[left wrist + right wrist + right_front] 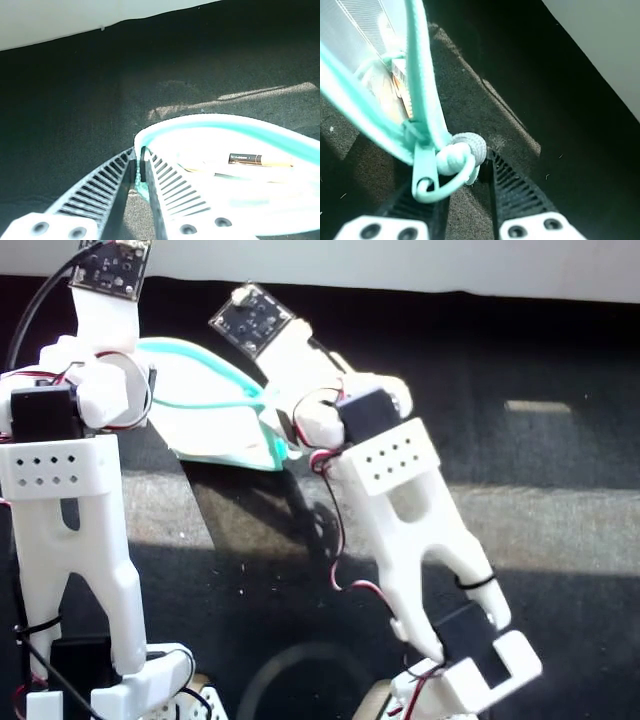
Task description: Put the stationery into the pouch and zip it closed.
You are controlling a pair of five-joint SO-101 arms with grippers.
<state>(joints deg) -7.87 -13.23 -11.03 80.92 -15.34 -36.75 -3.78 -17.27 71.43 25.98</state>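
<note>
Two tools engaged. Left tool [138, 154] clamps the end seam of the translucent, mint-edged plastic pouch [240, 195] lying on the dark felt-like surface [75, 100]; right tool [470, 167] clamps its knotted mint cord zipper pull [462, 152].

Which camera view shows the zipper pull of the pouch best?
The right wrist view: the zipper pull and its knotted cord sit close up at the right gripper. The high view gives the pouch from afar; the left wrist view gives its clamped end seam.

A robotics lab bench (sunlit in patches): dark cloth table [560, 350], white wall [400, 260].
</note>
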